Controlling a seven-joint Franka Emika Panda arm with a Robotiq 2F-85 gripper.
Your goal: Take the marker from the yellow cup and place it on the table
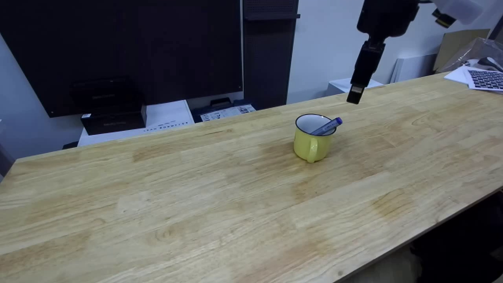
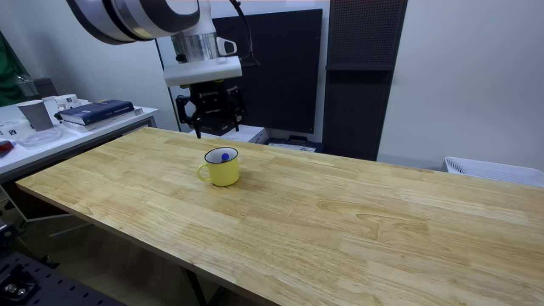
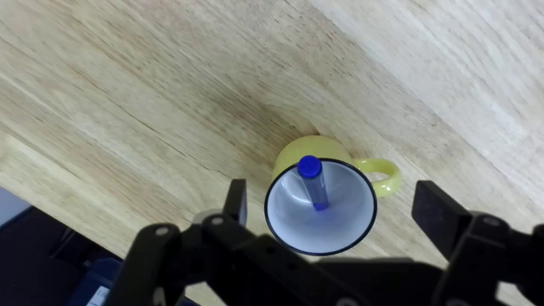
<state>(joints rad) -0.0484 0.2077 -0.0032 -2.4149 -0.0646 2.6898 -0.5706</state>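
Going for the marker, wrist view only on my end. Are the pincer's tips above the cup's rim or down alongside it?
Observer: Above, by the look of it. In both exterior views the pincer shows higher than the rim of the cup, with bare wood of the table visible between them.
Engineer: Copy, still some drop needed. What stands past my frame, at the table's ends?
Observer: In an exterior view, a white desk is by one end, with a dark blue book among the things on it.
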